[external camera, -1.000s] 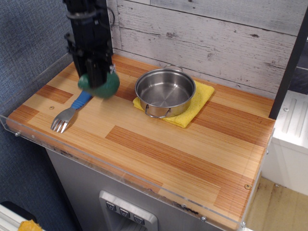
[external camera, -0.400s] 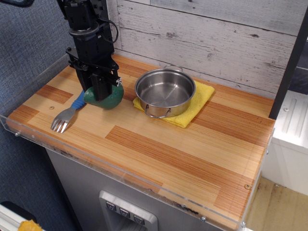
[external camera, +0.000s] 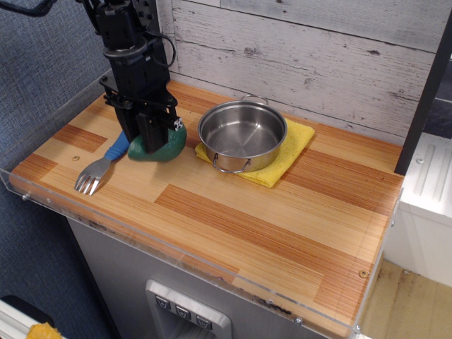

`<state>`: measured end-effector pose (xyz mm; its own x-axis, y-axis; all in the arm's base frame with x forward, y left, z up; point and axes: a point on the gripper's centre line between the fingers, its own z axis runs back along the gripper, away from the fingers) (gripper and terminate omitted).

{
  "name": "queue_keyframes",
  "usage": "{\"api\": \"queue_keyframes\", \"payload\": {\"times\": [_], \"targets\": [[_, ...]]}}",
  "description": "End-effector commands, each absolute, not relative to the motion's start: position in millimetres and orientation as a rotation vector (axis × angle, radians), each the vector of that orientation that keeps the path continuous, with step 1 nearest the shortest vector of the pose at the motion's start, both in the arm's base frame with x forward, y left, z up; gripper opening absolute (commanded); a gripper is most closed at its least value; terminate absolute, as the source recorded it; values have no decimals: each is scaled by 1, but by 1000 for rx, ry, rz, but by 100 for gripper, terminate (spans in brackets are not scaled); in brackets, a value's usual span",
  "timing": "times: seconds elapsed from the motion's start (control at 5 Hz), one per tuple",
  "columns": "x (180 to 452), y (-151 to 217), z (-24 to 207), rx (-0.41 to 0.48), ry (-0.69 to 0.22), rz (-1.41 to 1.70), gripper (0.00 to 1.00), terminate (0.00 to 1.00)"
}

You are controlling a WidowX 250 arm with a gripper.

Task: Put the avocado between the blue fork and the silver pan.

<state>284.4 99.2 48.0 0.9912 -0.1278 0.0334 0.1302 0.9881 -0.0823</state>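
Note:
The avocado [external camera: 167, 146] shows only its green skin and rests on the wooden counter between the blue fork [external camera: 106, 161] and the silver pan [external camera: 242, 134]. My black gripper [external camera: 150, 135] stands upright over it, its fingers still around the avocado's top left part. The pale face and pit are hidden. The fork lies at the front left with its tines toward the counter's front edge. The pan stands on a yellow cloth [external camera: 293, 147].
A clear acrylic rim [external camera: 176, 251] runs along the counter's front and right edges. A grey plank wall [external camera: 318, 56] is close behind the pan. A dark post [external camera: 424, 106] stands at the right end.
The gripper has come down and moved slightly right with the avocado, from above the fork's handle to the counter between fork and pan. The avocado now touches the wood.

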Motion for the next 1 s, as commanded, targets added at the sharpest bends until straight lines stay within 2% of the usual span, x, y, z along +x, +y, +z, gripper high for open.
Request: {"api": "queue_keyframes", "payload": {"times": [0.0,0.2,0.4,0.6,0.8], "targets": [[279,97,58,-91,-56,-64,100,0],[278,96,57,-100,-56,-55,100,0],[279,92,72,-60,-96,-47,100,0],[284,73,109,38,-247,-33,100,0],[288,44,145,124,-348,-52,100,100]]}}
